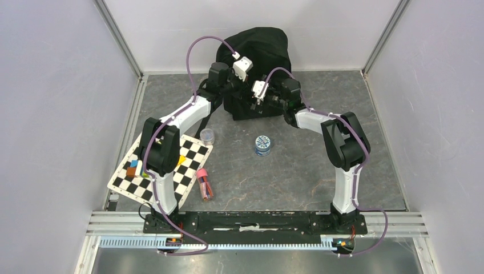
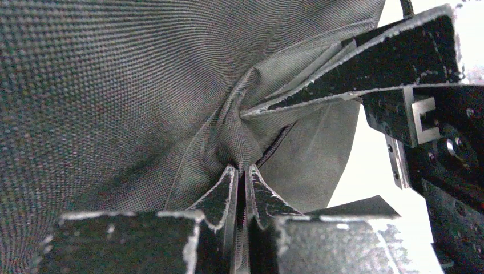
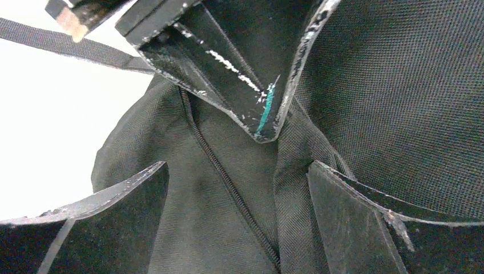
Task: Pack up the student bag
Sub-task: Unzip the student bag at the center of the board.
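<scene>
Black, limp fabric of the student bag point(image 1: 257, 51), at the far side of the table point(image 1: 319, 171), is being pinched beside the zipper point(image 3: 220, 165) by the almost closed left gripper point(image 2: 241, 169), while the right gripper point(image 3: 237, 165) is being held wide open, empty, probably for a second fold.

Bag point(image 2: 114, 85): grey woven fabric, bunched into a fold. Left gripper point(image 2: 244, 171): jaws pinched on the fold beside zipper point(image 2: 275, 149). Another finger point(image 2: 365, 63): upper right, tip touching fabric.
</scene>
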Robot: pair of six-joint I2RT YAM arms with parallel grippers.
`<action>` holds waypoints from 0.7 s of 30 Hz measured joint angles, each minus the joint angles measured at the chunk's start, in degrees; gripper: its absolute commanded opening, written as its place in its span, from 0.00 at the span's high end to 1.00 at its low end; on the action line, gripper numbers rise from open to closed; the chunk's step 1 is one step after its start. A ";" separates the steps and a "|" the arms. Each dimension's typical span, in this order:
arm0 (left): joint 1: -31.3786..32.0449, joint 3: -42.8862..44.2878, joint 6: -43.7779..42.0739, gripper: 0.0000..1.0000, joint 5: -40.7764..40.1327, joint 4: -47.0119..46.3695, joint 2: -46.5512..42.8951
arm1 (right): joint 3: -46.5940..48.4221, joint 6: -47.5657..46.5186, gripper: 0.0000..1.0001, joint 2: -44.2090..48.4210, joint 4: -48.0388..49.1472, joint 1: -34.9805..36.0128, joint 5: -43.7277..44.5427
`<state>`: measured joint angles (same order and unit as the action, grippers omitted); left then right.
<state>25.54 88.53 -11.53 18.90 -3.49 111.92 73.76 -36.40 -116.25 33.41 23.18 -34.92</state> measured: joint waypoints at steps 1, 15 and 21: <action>-0.07 0.00 0.37 0.98 -0.66 -0.07 0.00 | -0.15 -0.02 0.04 0.07 -0.28 0.09 0.02; 0.44 0.00 4.28 0.98 -2.34 -0.57 0.00 | -14.43 1.53 0.02 6.60 0.55 1.40 0.85; 0.39 0.00 4.85 0.98 -0.59 -1.25 0.00 | -4.37 0.90 0.02 2.01 -1.97 1.46 2.08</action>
<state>25.93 88.53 -6.68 18.31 -4.73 111.92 69.38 -35.51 -114.24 31.44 24.64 -32.84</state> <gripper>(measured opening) 0.090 0.979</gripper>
